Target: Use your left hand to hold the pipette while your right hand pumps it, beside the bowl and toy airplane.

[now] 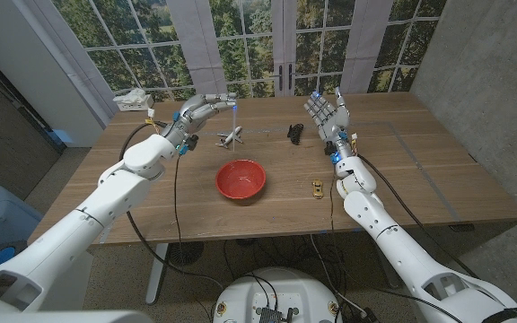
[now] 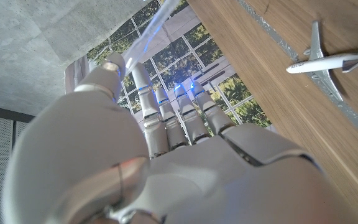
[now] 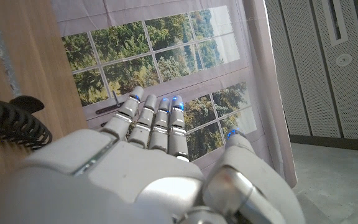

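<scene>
Pipette is in the left hand, lifted above the table's far-left part, just in front of the toy airplane. It hangs roughly upright off the fingertips, long axis near vertical, bulb end up at the fingers and thin tip pointing down toward the plane; it is too thin to make out detail. In the left wrist view it reads as a pale blurred streak running out past the fingers, so the left hand is grasping the pipette, apparently pinched at the fingertips. Right hand is raised over the far-middle of the table, fingers spread and pointing up, holding nothing and touching nothing; the right wrist view shows the same straight, released fingers. Key relation: the pipette lies to the right hand's own left, across the gap above the airplane, well apart. The right hand would have to travel sideways toward the left hand and close on the upper bulb end, judging by the layout. Pumping hasn't started, I'd say. Red bowl sits mid-table toward the near edge, near side of the airplane. A small black object lies just beside the right hand, and a small tan item lies right of the bowl.
</scene>
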